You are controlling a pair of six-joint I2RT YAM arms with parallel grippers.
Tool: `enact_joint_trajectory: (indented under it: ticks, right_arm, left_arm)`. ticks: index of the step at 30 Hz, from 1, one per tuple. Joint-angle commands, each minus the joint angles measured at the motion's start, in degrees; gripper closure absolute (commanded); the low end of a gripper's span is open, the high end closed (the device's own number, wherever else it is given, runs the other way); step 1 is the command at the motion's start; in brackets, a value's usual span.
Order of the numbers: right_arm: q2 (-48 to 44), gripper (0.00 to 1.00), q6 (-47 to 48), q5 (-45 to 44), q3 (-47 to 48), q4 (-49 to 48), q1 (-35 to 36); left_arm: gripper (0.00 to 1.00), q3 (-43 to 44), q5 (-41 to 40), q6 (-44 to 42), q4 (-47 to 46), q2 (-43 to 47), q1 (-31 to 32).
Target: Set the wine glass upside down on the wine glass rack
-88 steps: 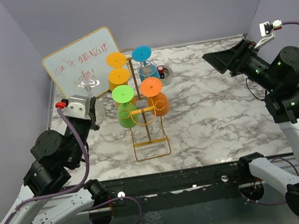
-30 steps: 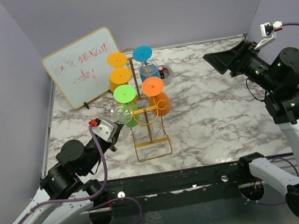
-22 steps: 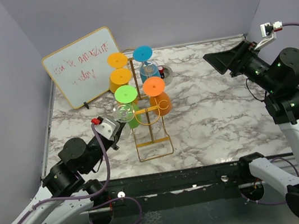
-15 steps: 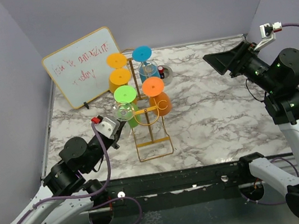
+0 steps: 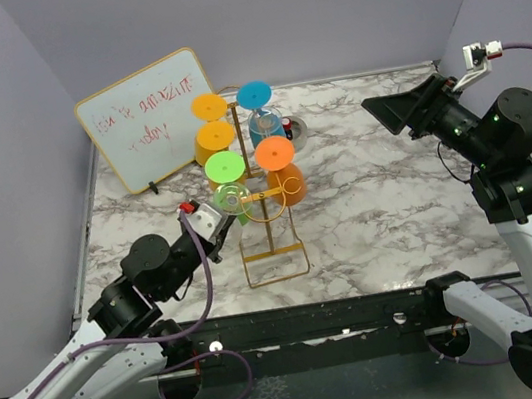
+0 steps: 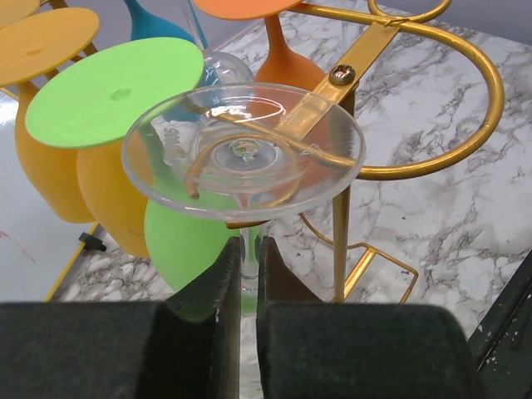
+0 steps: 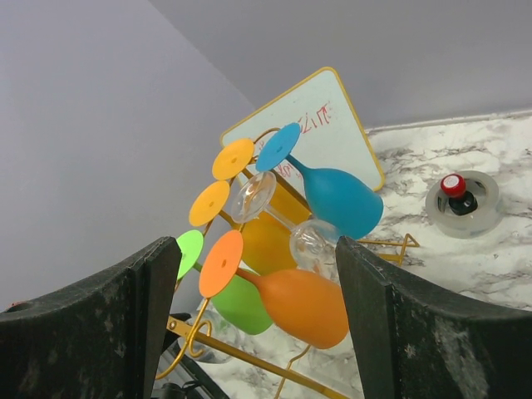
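A clear wine glass (image 6: 243,150) hangs upside down, its round base on top. My left gripper (image 6: 248,266) is shut on its stem just below the base. The gold wine glass rack (image 5: 273,254) stands mid-table. The glass (image 5: 230,200) is at the rack's lower left loop hook, and the hook's curved wire (image 6: 366,54) shows through the clear base, close round the stem. The bowl is hidden below my fingers. My right gripper (image 5: 399,110) is raised at the far right, open and empty, facing the rack (image 7: 241,353).
Green (image 5: 224,169), orange (image 5: 273,153), yellow (image 5: 207,108) and blue (image 5: 253,95) glasses hang upside down on the rack, plus a clear one (image 7: 249,195). A whiteboard (image 5: 147,117) leans at the back left. A small round dish with a red-capped item (image 5: 294,130) sits behind the rack.
My left arm has swung in from the left and carried the clear glass to the rack's lower left hook. The right arm has not moved.
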State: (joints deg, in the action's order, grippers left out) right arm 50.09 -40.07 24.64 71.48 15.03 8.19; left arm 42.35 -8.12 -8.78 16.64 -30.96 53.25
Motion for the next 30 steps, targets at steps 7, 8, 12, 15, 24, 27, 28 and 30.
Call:
enact_joint_trajectory:
  ticks: [7,8,12,15,24,27,28,30]
  right_arm:
    - [-0.6,0.2,0.2,-1.5,-0.7,-1.2,0.0]
    - [-0.6,0.2,0.2,-1.5,-0.7,-1.3,0.1]
    - [-0.5,0.2,0.1,-1.5,-0.9,-1.2,0.1]
    - [-0.4,0.2,-0.1,-1.5,-1.1,-1.4,0.1]
    - [1.5,0.2,0.2,-2.9,-2.7,-0.9,0.1]
    - [2.3,0.2,0.6,-4.1,-3.9,-0.7,0.0]
    - [2.7,0.2,0.8,-4.7,-4.2,-0.5,0.0]
    - [3.5,0.2,1.4,-6.4,-4.6,-0.1,0.1]
  left_arm:
    - [0.71,-1.8,1.5,2.6,-0.9,5.3,0.0]
    - [0.7,-2.0,1.3,2.6,-0.8,5.9,0.0]
    - [0.66,-1.7,0.9,2.8,1.0,7.2,0.0]
    - [0.61,-0.8,0.7,2.7,3.0,7.9,0.0]
    - [0.27,6.4,-4.6,0.0,10.1,12.2,0.0]
    - [0.14,9.8,-7.9,-2.1,10.2,12.9,0.0]
    - [0.11,11.0,-8.4,-2.7,10.2,12.7,0.0]
    - [0.09,13.0,-10.1,-3.4,9.7,11.3,0.0]
